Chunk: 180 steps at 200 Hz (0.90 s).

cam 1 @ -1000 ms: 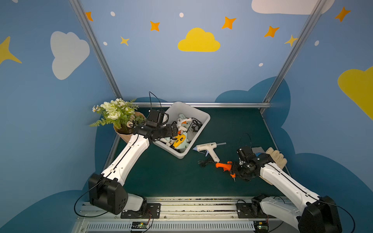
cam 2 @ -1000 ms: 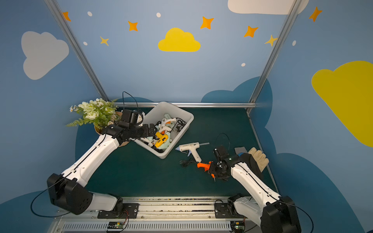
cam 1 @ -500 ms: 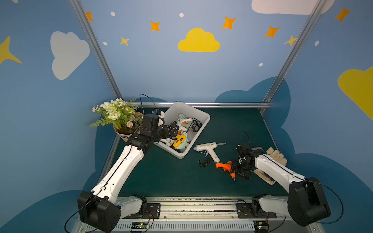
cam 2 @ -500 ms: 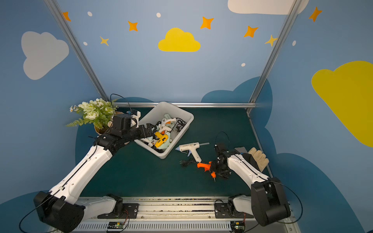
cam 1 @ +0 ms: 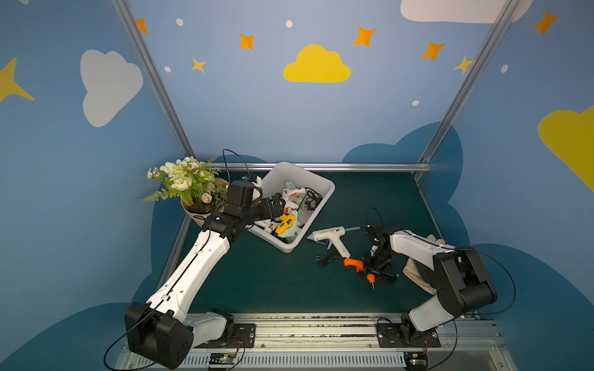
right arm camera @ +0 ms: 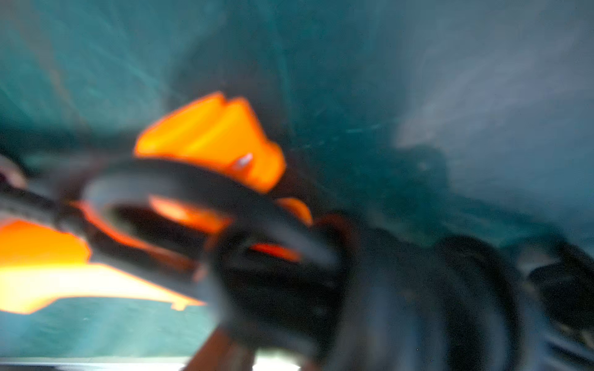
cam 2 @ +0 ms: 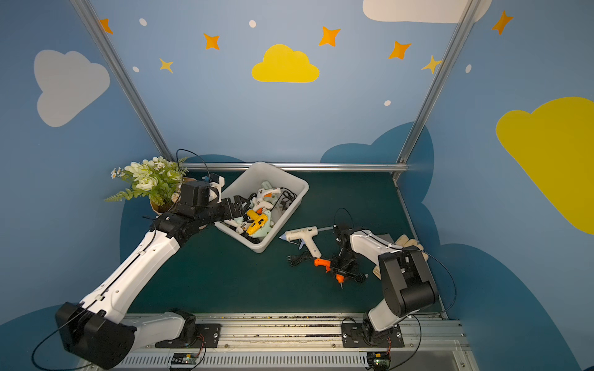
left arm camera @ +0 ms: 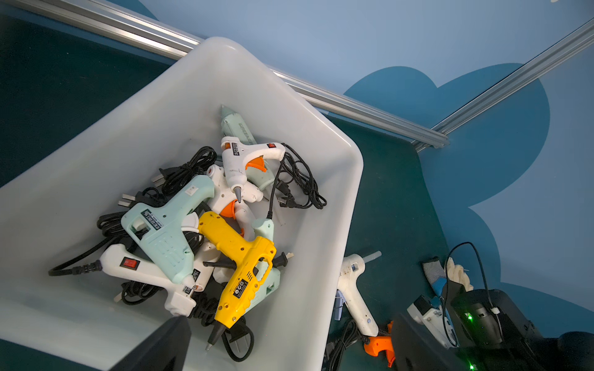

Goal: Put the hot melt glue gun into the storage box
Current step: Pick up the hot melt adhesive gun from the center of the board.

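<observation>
A: What changed?
B: We saw the right tool [cam 1: 375,261] settle onto the orange gun [cam 1: 352,262] and its jaws narrow. The wrist view was blurred, so we couldn't tell if it gripped.
A: Where was the gun?
B: It hadn't moved: on the tabletop [cam 1: 257,282], beside the white gun [cam 1: 331,233], apart from the box [cam 1: 323,205]. The left tool [cam 1: 276,207] hung wide open over the box, empty.
A: Meaning?
B: We judged the grasp only starting, with the lift and carry still to do.
</observation>
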Each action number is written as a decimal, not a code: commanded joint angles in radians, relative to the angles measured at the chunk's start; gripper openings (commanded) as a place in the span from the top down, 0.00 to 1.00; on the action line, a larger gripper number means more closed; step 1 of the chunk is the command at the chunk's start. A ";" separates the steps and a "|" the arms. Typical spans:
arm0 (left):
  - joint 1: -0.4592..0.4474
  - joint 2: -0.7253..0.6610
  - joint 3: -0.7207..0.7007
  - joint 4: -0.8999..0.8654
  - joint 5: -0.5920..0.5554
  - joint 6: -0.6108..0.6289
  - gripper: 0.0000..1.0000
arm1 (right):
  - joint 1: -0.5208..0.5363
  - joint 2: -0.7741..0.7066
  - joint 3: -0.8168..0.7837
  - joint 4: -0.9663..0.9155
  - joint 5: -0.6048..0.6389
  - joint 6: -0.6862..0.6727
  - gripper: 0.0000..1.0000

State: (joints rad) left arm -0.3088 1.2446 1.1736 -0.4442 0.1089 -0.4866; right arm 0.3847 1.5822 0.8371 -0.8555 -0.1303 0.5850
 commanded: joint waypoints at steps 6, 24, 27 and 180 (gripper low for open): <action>0.000 -0.003 -0.003 0.017 0.004 -0.005 0.00 | 0.057 0.027 0.001 0.049 -0.032 0.011 0.79; 0.000 -0.006 -0.005 0.016 0.003 -0.009 0.00 | 0.081 -0.013 0.017 -0.003 -0.012 0.020 0.91; 0.000 -0.007 -0.005 0.015 0.003 -0.008 0.00 | 0.084 -0.022 0.020 -0.012 -0.009 0.023 0.92; -0.058 0.020 -0.003 0.113 0.380 0.013 0.00 | 0.117 -0.553 0.167 -0.105 0.110 0.037 1.00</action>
State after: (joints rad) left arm -0.3264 1.2453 1.1664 -0.3748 0.3374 -0.4992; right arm 0.4984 1.0901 0.9810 -1.0237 -0.0429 0.6071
